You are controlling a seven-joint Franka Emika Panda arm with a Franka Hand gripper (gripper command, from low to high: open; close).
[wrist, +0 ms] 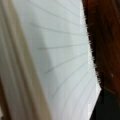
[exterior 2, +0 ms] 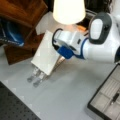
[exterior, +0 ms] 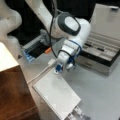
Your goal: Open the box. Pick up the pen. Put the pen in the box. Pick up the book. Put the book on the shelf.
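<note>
Book [exterior: 56, 96]: large, white, plain cover, spiral binding along one long edge, tilted up off the grey desk [exterior: 100, 92] on a silvery metal stand [exterior 2: 37, 76] whose two feet poke out below its lower edge. In a front view the book [exterior 2: 46, 53] leans toward the dark-brown shelf [exterior 2: 22, 15]. In a front view the shelf [exterior: 12, 95] shows a pale cream top and stands at the left, just beside the book.

Gripper [exterior: 62, 70]: at the book's upper edge, white with blue trim, pointing mostly sideways at it. In a front view the gripper [exterior 2: 62, 53] sits against the book's side edge. Whether the fingers are wide, narrow or clamped on the book, I cannot tell.

Wrist view: filled by the book [wrist: 62, 57] seen very close (faint ruled lines, stacked page edges at the left), with the shelf's brown wood [wrist: 105, 45] at the right. Neither front view shows the ruling.

Box [exterior: 102, 50]: open, lid standing upright at the back, silvery-grey sides, on the desk at a front view's right, well apart from the book. A slim black pen [exterior: 96, 47] lies inside. In a front view the box [exterior 2: 105, 100] shows pale grey divided compartments, the pen [exterior 2: 115, 97] in one of them.

A small orange object [exterior: 48, 50] lies on the desk behind the arm.
</note>
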